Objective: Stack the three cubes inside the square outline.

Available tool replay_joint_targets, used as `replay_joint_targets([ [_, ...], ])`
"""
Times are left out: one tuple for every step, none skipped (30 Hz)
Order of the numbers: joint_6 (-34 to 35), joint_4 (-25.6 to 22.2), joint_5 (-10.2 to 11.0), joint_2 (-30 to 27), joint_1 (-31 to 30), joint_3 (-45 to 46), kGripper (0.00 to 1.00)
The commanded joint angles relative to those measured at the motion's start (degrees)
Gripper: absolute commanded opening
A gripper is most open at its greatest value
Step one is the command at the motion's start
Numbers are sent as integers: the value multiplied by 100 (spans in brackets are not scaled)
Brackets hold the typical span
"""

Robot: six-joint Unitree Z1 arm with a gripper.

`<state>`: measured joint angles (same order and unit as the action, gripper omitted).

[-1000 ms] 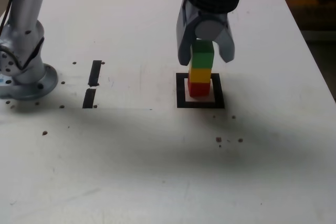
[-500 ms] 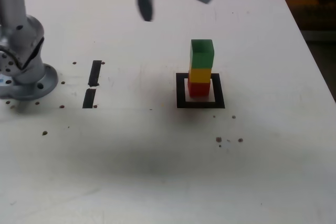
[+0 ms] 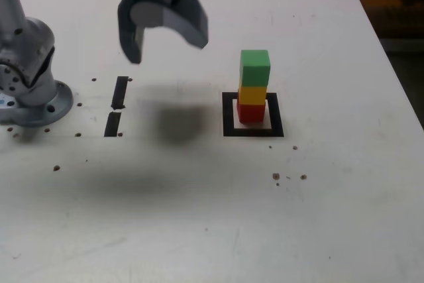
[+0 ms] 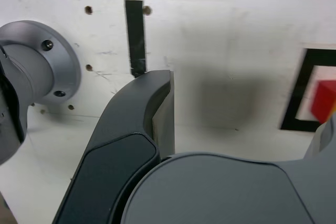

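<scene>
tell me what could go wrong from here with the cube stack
The tower of green, yellow and red cubes stands on one narrow base, so a bump could well topple it.

The open gripper hangs beside the stack, on the exterior view's left; a low swing back toward it might clip the green cube.

If the tower were knocked, the red cube could slide onto the black border of the square outline.

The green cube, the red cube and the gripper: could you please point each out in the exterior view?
Green cube (image 3: 255,67): exterior view, front face.
Red cube (image 3: 251,113): exterior view, front face.
Gripper (image 3: 166,52): exterior view, between its fingertips.
</scene>
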<state>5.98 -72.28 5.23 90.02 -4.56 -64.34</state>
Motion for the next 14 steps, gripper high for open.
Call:
replay_joint_targets([
  [15,120,-79,-41,27,715,100],
  [7,154,-112,-50,35,750,100],
  [-5,173,-142,-63,43,762,100],
  [-19,183,-169,-79,51,765,100],
  [-33,187,-192,-97,58,767,100],
  [-44,189,-202,-115,61,777,99],
  [-53,190,-203,-130,66,799,99],
  [-65,195,-204,-139,81,837,99],
  [-79,200,-202,-144,103,880,99],
  [-108,209,-196,-146,146,933,99],
  [-135,213,-188,-146,185,965,99],
  [-163,216,-180,-147,228,989,99],
  [-190,219,-170,-150,268,1008,99],
  [-213,219,-160,-152,300,1021,99],
])
